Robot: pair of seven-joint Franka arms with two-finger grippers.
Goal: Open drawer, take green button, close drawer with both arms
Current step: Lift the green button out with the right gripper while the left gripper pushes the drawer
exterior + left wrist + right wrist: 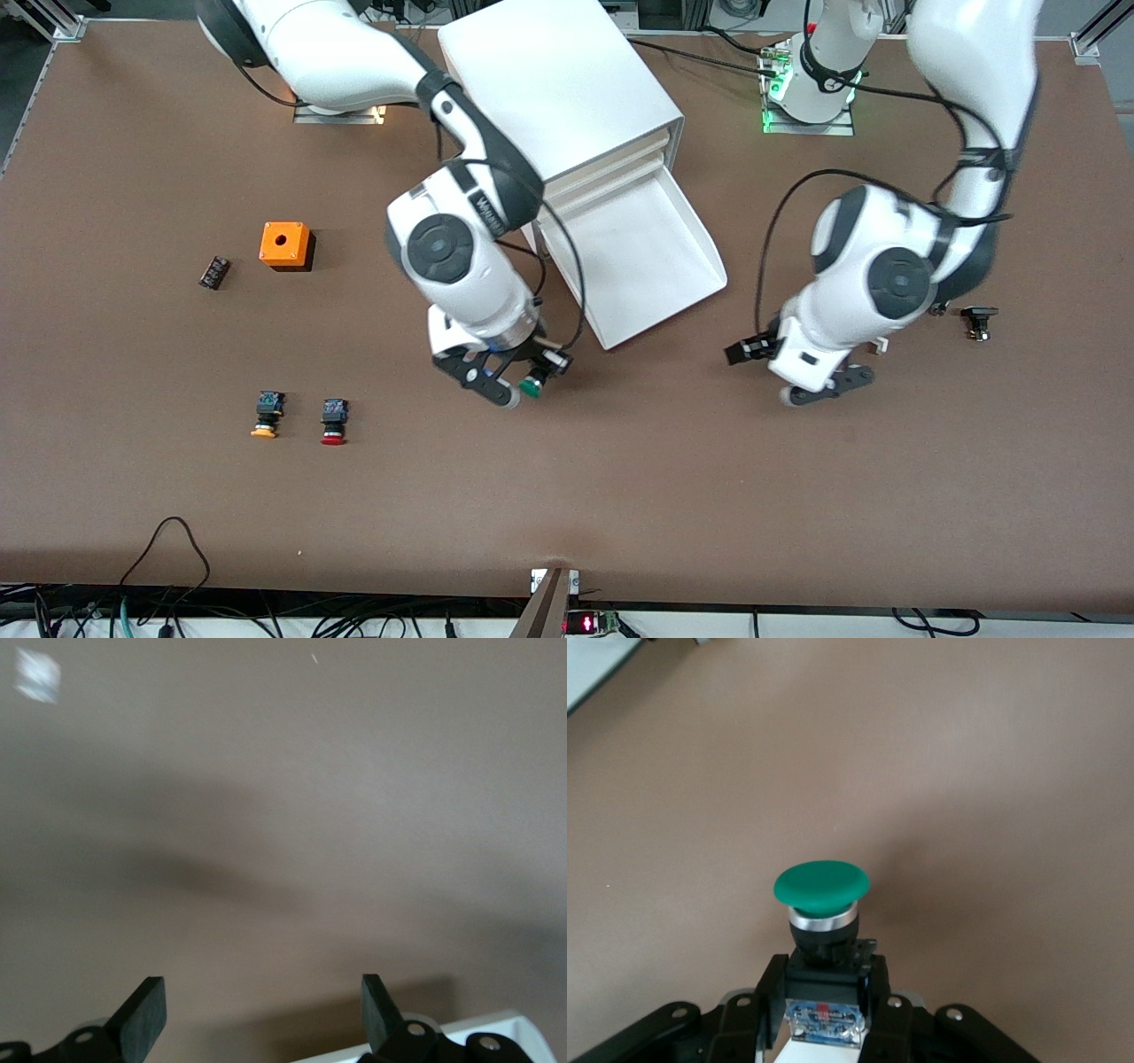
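Your right gripper (518, 377), low centre of frame, pinches the green button (532, 386), while the spread left gripper (819, 390) sits nearer the open drawer (651, 266), right of its front edge.

Three views: one high overview, two wrist close-ups.
Front camera looks down across the table (177, 496) toward the bases. Each wrist camera faces the tabletop past its fingers; all share brown surface.

White drawer (651, 257) pulled open, green-capped button (532, 386) clamped in right gripper (512, 377) above table
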